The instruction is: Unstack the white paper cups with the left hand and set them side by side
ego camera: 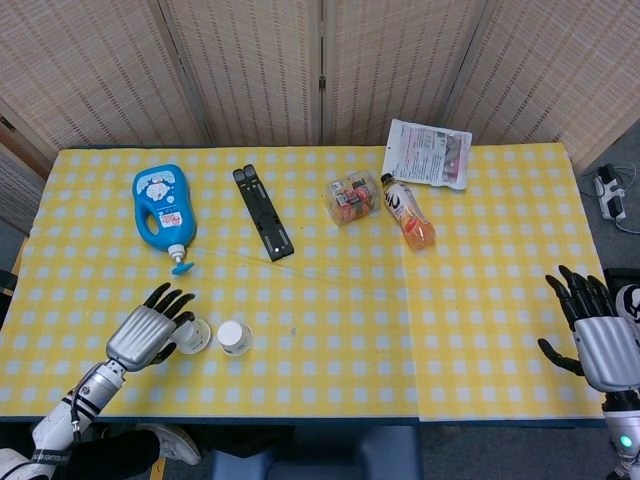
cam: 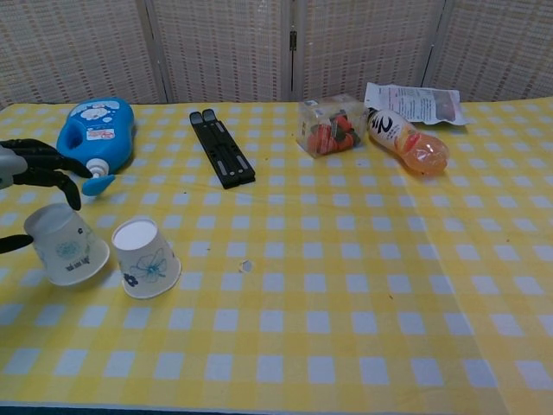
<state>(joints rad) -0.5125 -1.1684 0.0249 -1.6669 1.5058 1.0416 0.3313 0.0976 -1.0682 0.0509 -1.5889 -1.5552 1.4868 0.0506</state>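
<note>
Two white paper cups with blue flower prints are on the yellow checked table near its front left. One cup stands upside down by itself. The other cup is just to its left, tilted and low over the cloth. My left hand holds it, fingers over its top and thumb at its side. A small gap separates the two cups. My right hand hovers off the table's right edge with fingers spread and nothing in it.
Along the back half of the table lie a blue detergent bottle, a black folding stand, a clear snack box, an orange drink bottle and a white packet. A tiny scrap lies right of the cups.
</note>
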